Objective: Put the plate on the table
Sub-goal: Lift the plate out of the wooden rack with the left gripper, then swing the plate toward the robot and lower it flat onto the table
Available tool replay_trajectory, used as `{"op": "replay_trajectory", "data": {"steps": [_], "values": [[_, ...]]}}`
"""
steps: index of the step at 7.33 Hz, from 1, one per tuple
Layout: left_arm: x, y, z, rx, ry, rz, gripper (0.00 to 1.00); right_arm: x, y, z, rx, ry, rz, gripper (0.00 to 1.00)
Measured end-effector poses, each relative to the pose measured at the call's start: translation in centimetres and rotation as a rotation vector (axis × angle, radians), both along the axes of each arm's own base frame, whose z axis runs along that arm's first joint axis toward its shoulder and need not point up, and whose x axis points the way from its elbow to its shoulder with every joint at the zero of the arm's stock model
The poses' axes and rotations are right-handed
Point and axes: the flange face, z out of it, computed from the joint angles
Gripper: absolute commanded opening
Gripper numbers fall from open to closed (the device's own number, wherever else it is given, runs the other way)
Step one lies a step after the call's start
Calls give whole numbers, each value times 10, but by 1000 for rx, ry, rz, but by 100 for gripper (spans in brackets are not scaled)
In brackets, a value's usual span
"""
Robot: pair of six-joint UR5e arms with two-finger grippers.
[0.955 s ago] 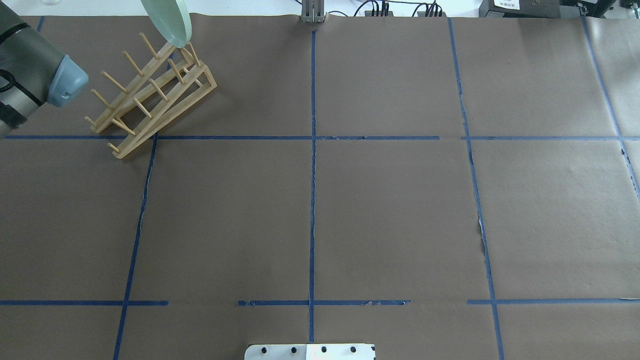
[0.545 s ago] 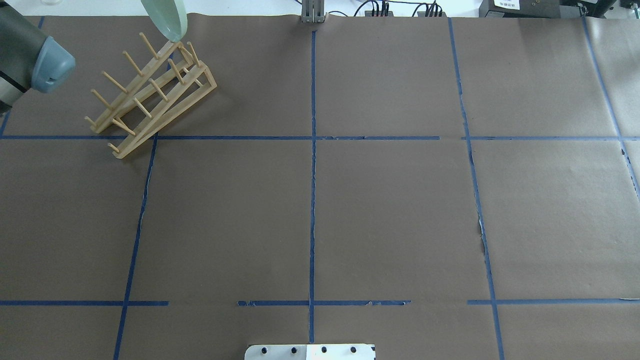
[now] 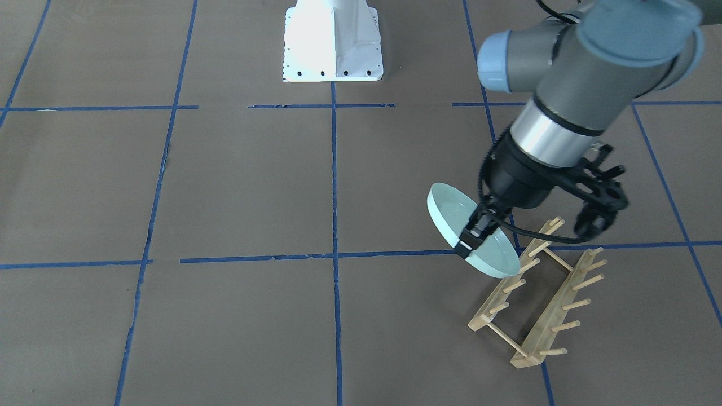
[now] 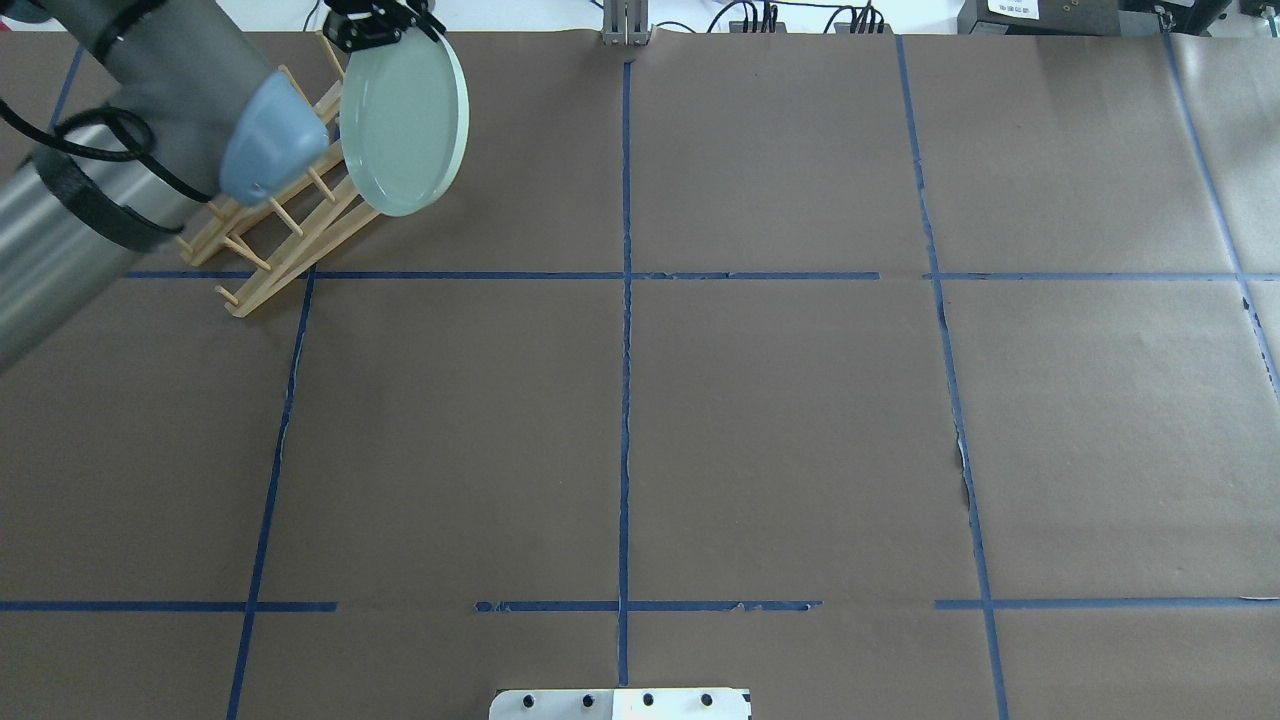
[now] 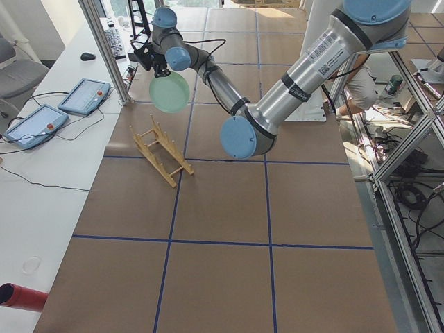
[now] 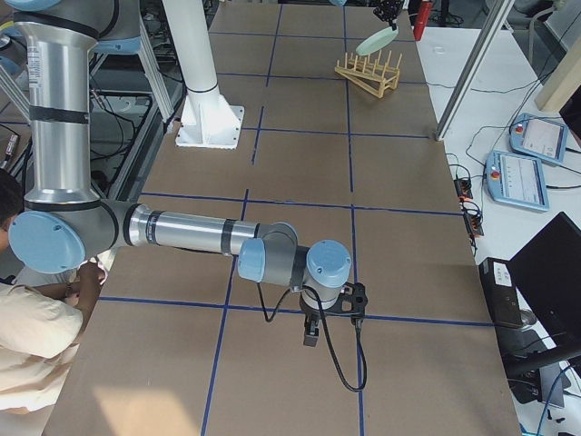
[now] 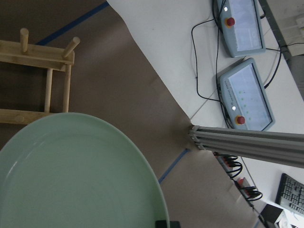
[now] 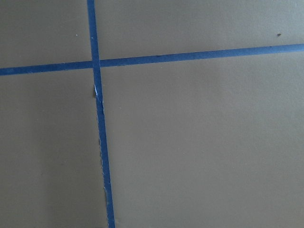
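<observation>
The pale mint-green plate (image 4: 405,125) hangs tilted in the air over the far end of the wooden peg rack (image 4: 290,240), clear of the brown table (image 4: 780,420). My left gripper (image 4: 385,25) is shut on the plate's rim. The front-facing view shows the plate (image 3: 448,208) pinched by the left gripper (image 3: 472,239) just above the rack (image 3: 536,304). The left wrist view shows the plate (image 7: 71,175) at its lower left with the rack (image 7: 47,61) behind it. My right gripper (image 6: 313,336) shows only in the exterior right view, low over the table; it is open.
The white robot base (image 3: 333,39) stands at the table's near middle edge. Beyond the far edge are an aluminium post (image 7: 247,142) and two control pendants (image 7: 242,23). A person (image 6: 36,363) sits by the right arm's base.
The left arm has swung in over the rack. The plate, earlier edge-on at the top of the overhead view, has come down and to the right and now faces the camera.
</observation>
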Motion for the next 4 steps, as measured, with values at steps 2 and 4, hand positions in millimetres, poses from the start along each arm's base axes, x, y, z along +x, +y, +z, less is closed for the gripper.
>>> {"op": "replay_trajectory", "data": {"steps": [2, 4], "values": [[122, 46, 24, -23, -268, 168, 0, 0, 0, 0, 0, 0, 0, 100], [197, 77, 58, -46, -406, 281, 0, 0, 0, 0, 0, 0, 0, 100]]}}
